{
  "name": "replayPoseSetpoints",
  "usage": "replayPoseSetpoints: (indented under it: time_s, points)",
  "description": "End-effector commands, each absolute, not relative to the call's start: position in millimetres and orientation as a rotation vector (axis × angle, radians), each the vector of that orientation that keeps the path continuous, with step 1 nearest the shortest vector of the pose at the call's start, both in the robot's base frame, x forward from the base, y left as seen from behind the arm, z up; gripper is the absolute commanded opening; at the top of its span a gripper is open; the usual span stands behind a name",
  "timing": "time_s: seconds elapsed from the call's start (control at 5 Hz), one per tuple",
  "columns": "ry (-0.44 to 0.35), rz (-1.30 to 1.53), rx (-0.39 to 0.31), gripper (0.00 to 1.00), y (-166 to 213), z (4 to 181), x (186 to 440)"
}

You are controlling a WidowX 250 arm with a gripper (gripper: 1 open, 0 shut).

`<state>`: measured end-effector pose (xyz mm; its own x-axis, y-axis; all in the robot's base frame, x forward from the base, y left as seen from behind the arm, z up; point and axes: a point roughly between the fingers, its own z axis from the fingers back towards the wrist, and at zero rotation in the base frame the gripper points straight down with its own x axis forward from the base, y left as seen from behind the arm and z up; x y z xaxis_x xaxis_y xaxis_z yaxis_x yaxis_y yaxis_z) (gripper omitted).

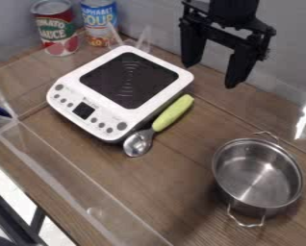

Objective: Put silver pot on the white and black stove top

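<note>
Pot (257,173), silver and empty, sits well apart from stove top (122,85).

Even indoor light, soft low-resolution picture, bright glare on the silver pot (257,173) rim, faint shadows on the bench (117,183)

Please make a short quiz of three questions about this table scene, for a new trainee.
1. True or false: the silver pot already stands on the white and black stove top.
2. What lies between the stove top and the pot?
A. a red cup
B. a scoop with a green handle
C. a folded cloth
3. Fill in: the gripper hangs above the table with its jaws ____ and nothing between them.

Key:
1. False. The pot stands on the wooden table, near the front right, apart from the stove top.
2. B
3. open
</note>
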<state>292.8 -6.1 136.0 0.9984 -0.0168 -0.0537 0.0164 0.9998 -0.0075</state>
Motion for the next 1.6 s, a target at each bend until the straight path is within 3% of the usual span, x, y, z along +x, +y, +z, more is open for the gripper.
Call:
replayPoseSetpoints:
  time_s: [0.0, 0.6, 1.4]
  points:
    - [0.063, -0.042, -0.009, 1.0, -16.2, 130.7, 288.2]
    - [0.04, -0.203, -0.021, 1.0, -93.6, 104.2, 260.2]
    - [0.005, -0.288, -0.027, 1.0, -119.5, 48.2, 253.9]
